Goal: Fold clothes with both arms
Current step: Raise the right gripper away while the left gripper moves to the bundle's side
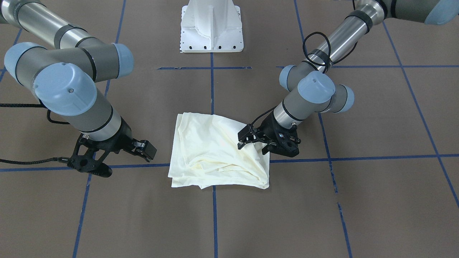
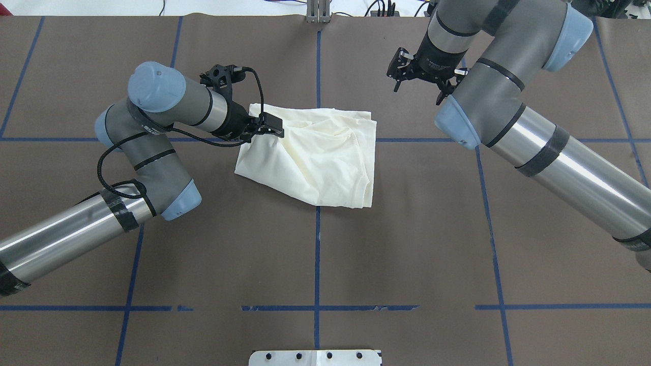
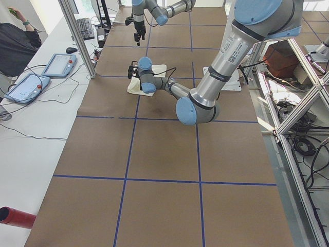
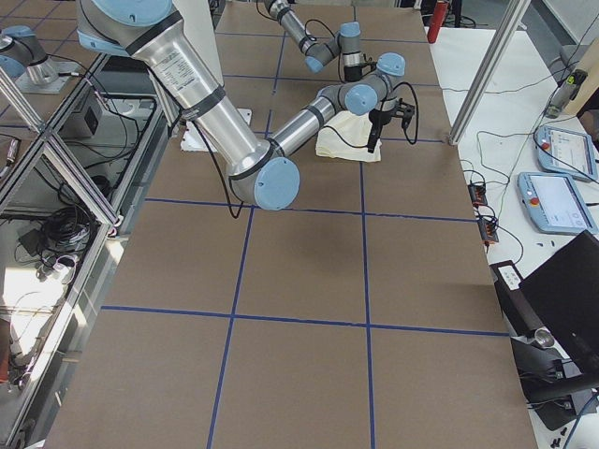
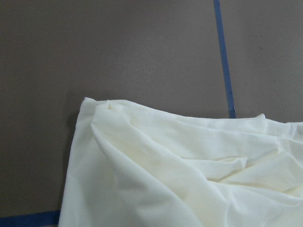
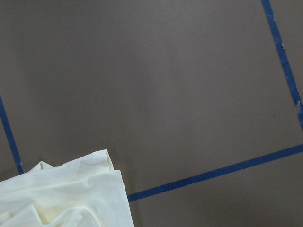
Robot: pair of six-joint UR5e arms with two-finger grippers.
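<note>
Cream T-shirt [image 2: 315, 157] lies near the middle of the brown table [image 2: 407, 244], bunched into a rough folded rectangle with a plain side up. It sits over the crossing of two blue tape lines [image 2: 317, 254], with loose wrinkles and a thick rolled fold running along the edge nearer the operators' side. From across the table the T-shirt [image 1: 215, 150] looks flatter on the robot's right half and heaped toward its left. Left arm [image 2: 152, 127] reaches in low, and the left gripper [image 2: 267, 129] is right at the shirt's left edge, against or just over the cloth. From across the table the left gripper [image 1: 263, 147] meets a raised ridge of fabric. Its fingers are parted, not pinched on the cloth. Its wrist camera shows only a shirt corner [image 5: 189, 179] and table. Right arm [image 2: 534, 132] is drawn back. The right gripper [image 2: 418, 92] hangs over bare table, well apart from the shirt, beyond its far right corner. Its two fingers look spread, with nothing between them. Across the table it shows as the right gripper [image 1: 89, 168], off to the side of the cloth. Its wrist view catches one shirt corner [image 6: 61, 198] low in the picture. White pedestal base [image 1: 211, 32] stands at the robot's end.
</note>
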